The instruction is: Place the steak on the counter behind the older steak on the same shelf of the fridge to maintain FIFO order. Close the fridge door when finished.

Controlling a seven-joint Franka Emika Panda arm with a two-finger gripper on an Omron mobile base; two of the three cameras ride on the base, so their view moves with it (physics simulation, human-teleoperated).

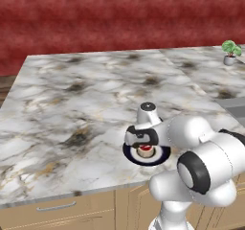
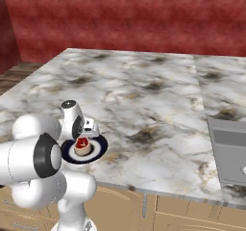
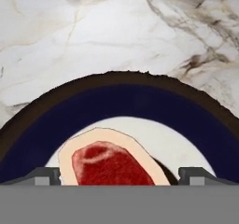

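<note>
**Ana:** Marble everywhere from the left base view, a wide veined surface [image 1: 72,109] under a red wall, tan drawers along its front. What's on it?

**Ben:** A dark-blue-rimmed plate [image 1: 162,155] near the front edge, with the steak [image 1: 146,150] sitting in it. The arm's wrist covers much of both, and a small potted plant [image 1: 231,51] stands far back right.

**Ana:** Right base view?

**Ben:** Same plate, same steak, clearer here. The gripper [image 2: 85,134] hangs just above the meat; a grey sink [image 2: 230,150] is cut off at the right edge.

**Ana:** And the hand view?

**Ben:** Steak low and centre, its near part cut off. Fingertips [image 3: 44,175] spread wide either side, pinching nothing.
</note>
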